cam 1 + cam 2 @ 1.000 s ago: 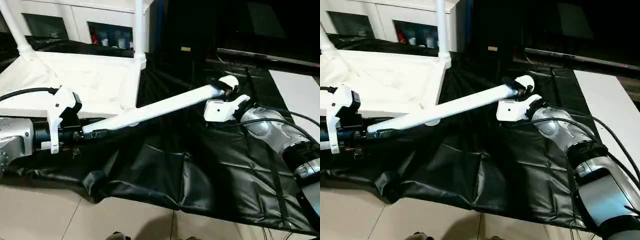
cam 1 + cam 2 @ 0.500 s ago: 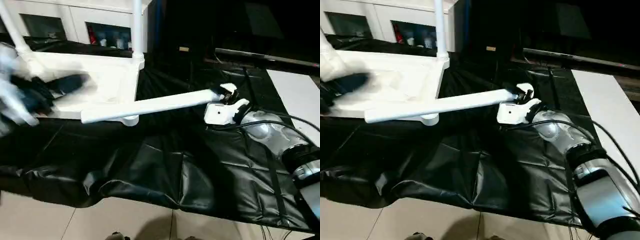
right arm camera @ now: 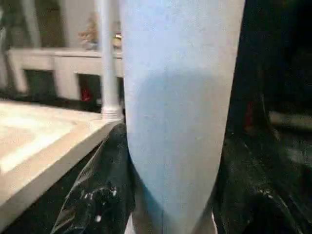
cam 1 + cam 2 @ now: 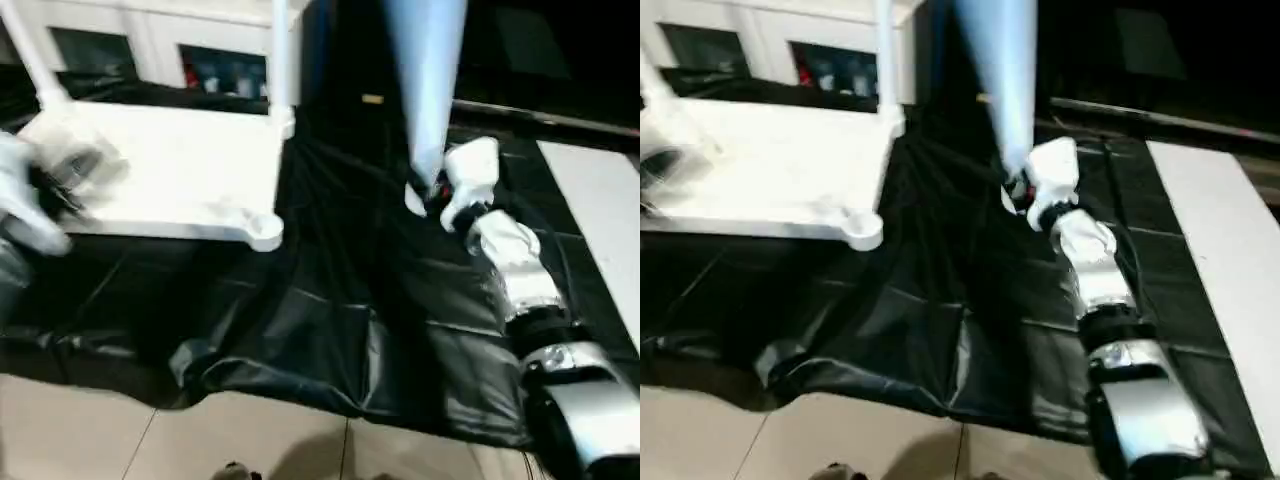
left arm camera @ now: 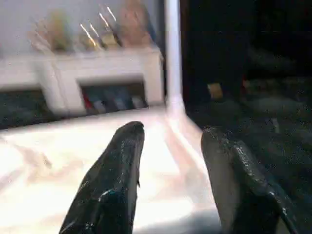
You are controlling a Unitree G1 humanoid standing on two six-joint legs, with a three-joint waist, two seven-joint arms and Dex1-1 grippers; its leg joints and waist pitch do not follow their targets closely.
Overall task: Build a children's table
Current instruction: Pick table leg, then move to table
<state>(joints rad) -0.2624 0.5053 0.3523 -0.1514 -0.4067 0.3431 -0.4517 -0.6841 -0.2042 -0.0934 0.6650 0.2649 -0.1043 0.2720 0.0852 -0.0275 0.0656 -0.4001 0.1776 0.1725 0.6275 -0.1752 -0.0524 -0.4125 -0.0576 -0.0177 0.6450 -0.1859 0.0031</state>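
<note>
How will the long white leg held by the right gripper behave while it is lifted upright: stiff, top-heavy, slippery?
The leg looks rigid: it stays straight. Held by the right gripper at its narrow end with the wide end up, it probably wants to tip. Its smooth round plastic may twist between the fingers.

**An indoor test room set up like a lab or showroom corner**

The work takes place on a table, not on the floor: pale floor tiles [image 4: 90, 430] with visible joints run below the near edge, and a crinkled black plastic sheet [image 4: 330, 330] is spread over the table as a work mat. Against the back wall stands a white cabinet [image 4: 150, 50] with glass doors, small coloured items shelved behind the panes. On top of it sit blurred ornaments [image 5: 92, 34]. A white panel [image 4: 1225, 240] lies flat at the right. The background beyond is dark.
</note>
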